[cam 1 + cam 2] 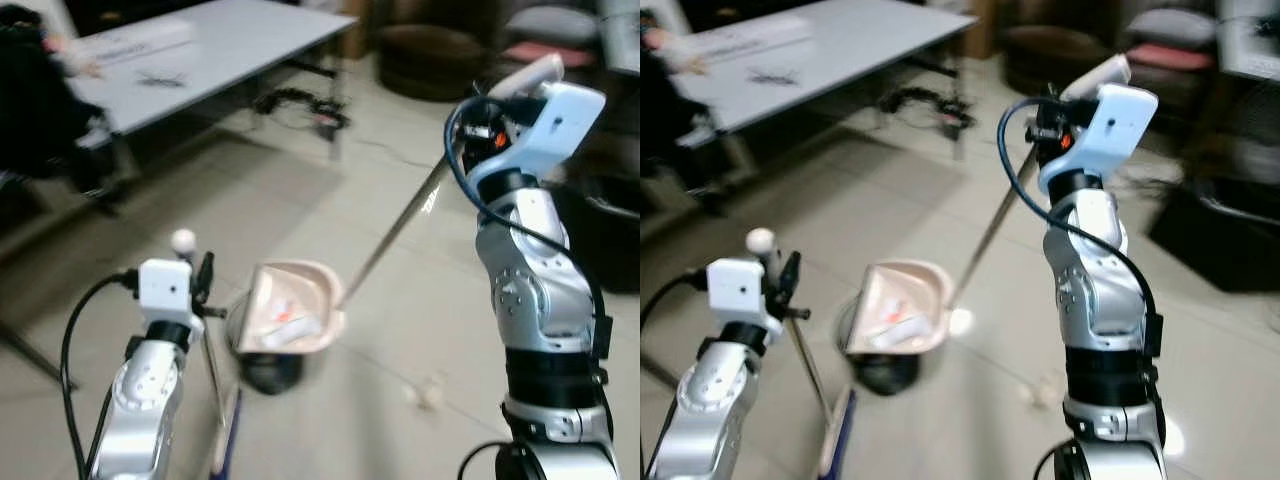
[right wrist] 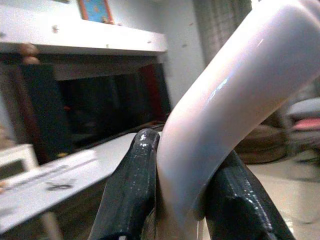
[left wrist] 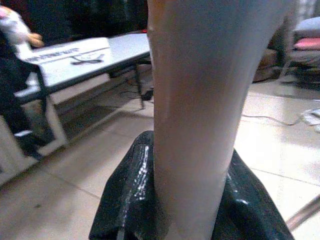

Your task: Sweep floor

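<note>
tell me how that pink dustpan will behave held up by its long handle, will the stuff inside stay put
The dustpan, gripped high by the right gripper, looks like light, stiff plastic; on so long a handle it may swing. It appears tilted, so its scraps could slide out.

A dustpan [image 1: 290, 308] sits between the arms, above a bin [image 1: 268, 368]. A table [image 1: 230, 45] stands behind, to the left.

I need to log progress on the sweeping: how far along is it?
Some debris already lies in the pale pink plastic dustpan, which the right gripper carries by its long handle above a round black bin. The left gripper holds the broom handle. Left to do: a small scrap lies on the tiled floor, and emptying the dustpan seems next.
</note>
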### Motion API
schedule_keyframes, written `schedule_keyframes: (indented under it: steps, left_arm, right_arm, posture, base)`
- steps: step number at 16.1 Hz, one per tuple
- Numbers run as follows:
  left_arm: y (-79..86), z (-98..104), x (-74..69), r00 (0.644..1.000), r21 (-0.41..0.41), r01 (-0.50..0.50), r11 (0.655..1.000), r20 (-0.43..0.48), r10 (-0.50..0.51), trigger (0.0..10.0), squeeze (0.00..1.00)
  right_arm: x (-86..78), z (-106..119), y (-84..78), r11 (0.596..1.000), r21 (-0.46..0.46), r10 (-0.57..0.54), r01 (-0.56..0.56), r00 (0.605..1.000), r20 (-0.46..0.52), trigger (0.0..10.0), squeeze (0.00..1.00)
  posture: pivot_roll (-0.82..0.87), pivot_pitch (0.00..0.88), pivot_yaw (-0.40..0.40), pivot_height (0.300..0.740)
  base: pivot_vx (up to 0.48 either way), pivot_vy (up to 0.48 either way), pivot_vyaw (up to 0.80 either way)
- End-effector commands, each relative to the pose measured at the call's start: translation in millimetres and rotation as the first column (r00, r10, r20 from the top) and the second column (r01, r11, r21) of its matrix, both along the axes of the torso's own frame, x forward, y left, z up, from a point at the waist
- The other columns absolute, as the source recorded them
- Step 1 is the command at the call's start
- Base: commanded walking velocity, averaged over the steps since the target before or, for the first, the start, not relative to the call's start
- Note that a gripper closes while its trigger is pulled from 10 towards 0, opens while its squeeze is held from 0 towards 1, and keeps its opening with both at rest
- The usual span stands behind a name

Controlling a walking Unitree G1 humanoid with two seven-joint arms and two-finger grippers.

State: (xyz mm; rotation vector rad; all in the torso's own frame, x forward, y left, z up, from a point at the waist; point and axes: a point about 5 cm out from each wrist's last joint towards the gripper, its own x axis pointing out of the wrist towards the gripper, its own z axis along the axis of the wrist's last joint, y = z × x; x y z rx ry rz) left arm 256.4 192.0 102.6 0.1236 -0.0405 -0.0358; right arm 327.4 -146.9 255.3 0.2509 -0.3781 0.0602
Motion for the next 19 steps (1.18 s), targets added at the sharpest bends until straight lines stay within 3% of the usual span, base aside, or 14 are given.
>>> schedule_keyframes:
  steps: [1,6,12,19]
  left_arm:
    - [-3.2,8,0.8,0.999,0.014,0.011,1.000,0.042,-0.012,10.0,0.00]
    - [-4.2,6,-1.2,0.999,0.018,0.013,1.000,0.030,-0.014,10.0,0.00]
    - [-6.4,1,-0.8,0.999,0.003,0.034,0.999,-0.004,-0.034,10.0,0.00]
    - [-9.3,0,0.6,0.997,0.000,0.069,0.998,-0.023,-0.069,10.0,0.00]
  right_arm:
    - [-1.1,8,-7.3,0.999,0.021,-0.027,0.027,0.999,0.033,10.0,0.00]
    - [-1.3,6,-14.6,0.997,0.066,-0.053,0.051,0.998,0.032,10.0,0.00]
    - [-4.2,5,-30.2,0.988,0.095,-0.128,0.125,0.991,0.031,10.0,0.00]
    - [-7.5,11,-45.4,0.976,0.052,-0.217,0.213,0.973,0.083,10.0,0.00]
  posture:
    - [0.01,0.000,0.047,0.740]
    - [0.01,0.000,0.045,0.740]
    - [0.00,0.004,0.057,0.740]
    - [0.00,0.012,0.064,0.740]
  base:
    - [0.428,0.000,0.80]
    - [0.417,0.000,0.16]
    - [0.000,0.000,0.00]
    - [0.000,0.000,0.00]
